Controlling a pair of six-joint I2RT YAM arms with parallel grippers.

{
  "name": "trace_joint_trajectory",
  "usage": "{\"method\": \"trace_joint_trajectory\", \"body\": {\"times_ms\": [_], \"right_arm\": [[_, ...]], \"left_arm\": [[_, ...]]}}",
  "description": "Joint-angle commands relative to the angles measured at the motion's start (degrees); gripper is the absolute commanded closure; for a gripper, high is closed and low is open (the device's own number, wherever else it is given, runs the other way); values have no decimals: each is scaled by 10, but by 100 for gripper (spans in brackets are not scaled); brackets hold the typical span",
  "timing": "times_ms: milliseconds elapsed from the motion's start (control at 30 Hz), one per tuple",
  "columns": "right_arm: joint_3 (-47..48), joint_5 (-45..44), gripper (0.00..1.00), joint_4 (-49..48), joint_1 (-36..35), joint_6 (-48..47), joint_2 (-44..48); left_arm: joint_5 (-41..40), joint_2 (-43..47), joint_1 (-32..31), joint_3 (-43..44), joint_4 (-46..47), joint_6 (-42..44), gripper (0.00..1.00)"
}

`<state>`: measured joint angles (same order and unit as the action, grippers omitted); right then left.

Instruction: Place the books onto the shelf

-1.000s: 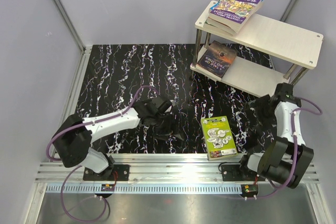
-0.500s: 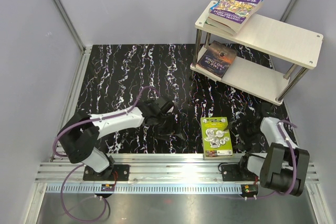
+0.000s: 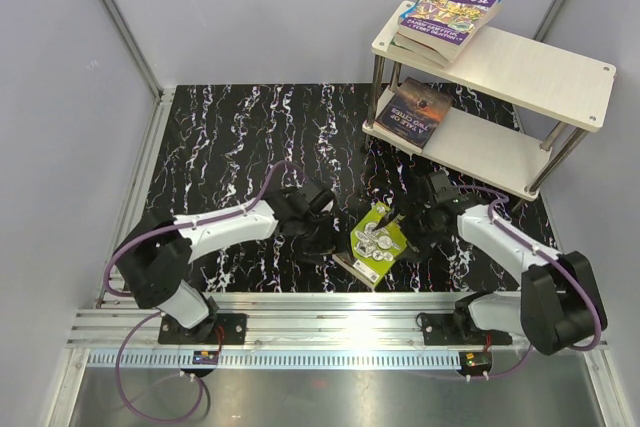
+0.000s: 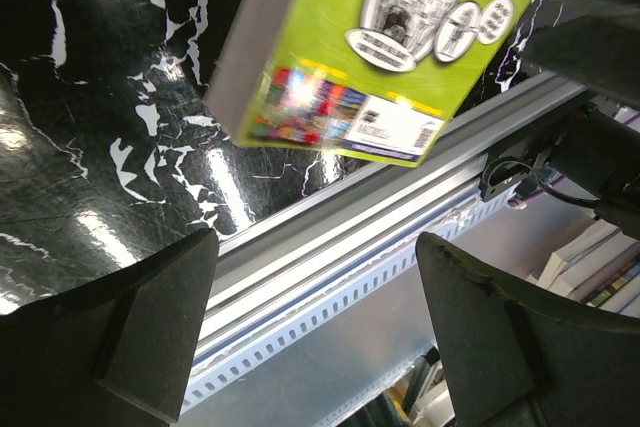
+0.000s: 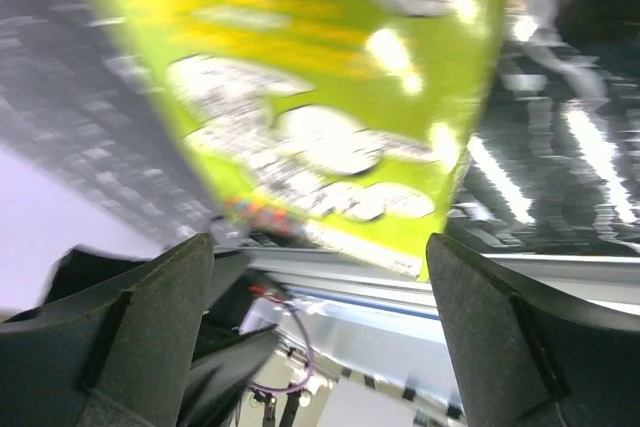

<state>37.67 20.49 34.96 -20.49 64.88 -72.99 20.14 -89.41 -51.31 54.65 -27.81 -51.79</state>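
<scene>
A lime-green book (image 3: 376, 243) lies skewed on the black marbled table, near the front edge between both arms. My left gripper (image 3: 322, 238) is just left of it, open and empty. My right gripper (image 3: 422, 219) is open at the book's right edge; whether it touches is unclear. In the left wrist view the lime-green book (image 4: 390, 37) sits beyond the open gripper (image 4: 320, 332). The right wrist view is blurred, with the lime-green book (image 5: 320, 97) ahead of the open gripper (image 5: 320, 347). The shelf (image 3: 545, 69) stands back right, with a book stack (image 3: 447, 17) on top and a dark book (image 3: 413, 112) below.
A metal rail (image 3: 330, 314) runs along the table's front edge, right by the lime-green book's near corner. Grey walls close in the back and both sides. The shelf's metal posts (image 3: 377, 87) stand on the table at the back right.
My right arm has swung in from the right edge toward the middle. The lime-green book has slid left and turned askew. The left arm has barely moved.
</scene>
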Motion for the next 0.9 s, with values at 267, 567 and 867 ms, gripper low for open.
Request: {"method": "trace_joint_trajectory", "body": {"times_ms": [267,567,867], "right_arm": [[-2,-57,1,107,-3,12,153],[-8,-73,1,160,-3,15,207],[-37,-78,0,175,-3,30,238]], "left_arm": [[-238,-81,-26,200,-178,142,13],[-259,-195,-31,244,-188,181,14],[-204,-216,-59,241,-139,161,13]]}}
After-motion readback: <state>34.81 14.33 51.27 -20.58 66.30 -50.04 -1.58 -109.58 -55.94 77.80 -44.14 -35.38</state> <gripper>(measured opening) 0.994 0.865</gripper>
